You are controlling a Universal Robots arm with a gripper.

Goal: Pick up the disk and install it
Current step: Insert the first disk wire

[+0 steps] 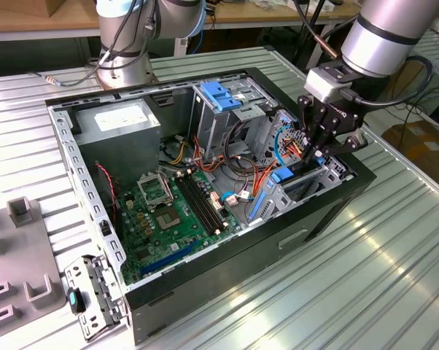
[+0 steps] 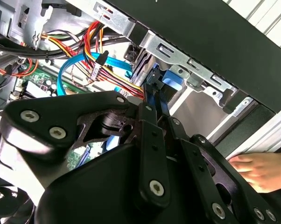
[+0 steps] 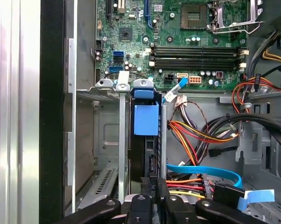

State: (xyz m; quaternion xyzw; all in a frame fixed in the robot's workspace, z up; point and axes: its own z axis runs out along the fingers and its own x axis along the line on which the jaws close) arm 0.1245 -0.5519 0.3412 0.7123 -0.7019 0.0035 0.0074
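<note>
The disk (image 3: 146,119) stands on edge in a slot of the metal drive bay (image 3: 105,140) at the front corner of the open computer case (image 1: 205,277). Its blue bracket (image 1: 281,175) shows at the bay's top, with the dark drive edge below it. My gripper (image 1: 316,157) reaches down into the bay from the exterior view's right. In both wrist views its black fingers (image 3: 141,198) sit close together on the disk's near edge (image 2: 171,80). Blue, red and yellow cables (image 3: 201,175) run right beside the fingers.
The motherboard (image 1: 168,211) lies on the case floor, with a grey power supply (image 1: 121,120) and a blue-topped drive cage (image 1: 221,95) at the back. A person's hand (image 2: 257,170) rests outside the case wall near the gripper. Metal brackets (image 1: 95,292) and a grey fixture (image 1: 15,248) lie on the table.
</note>
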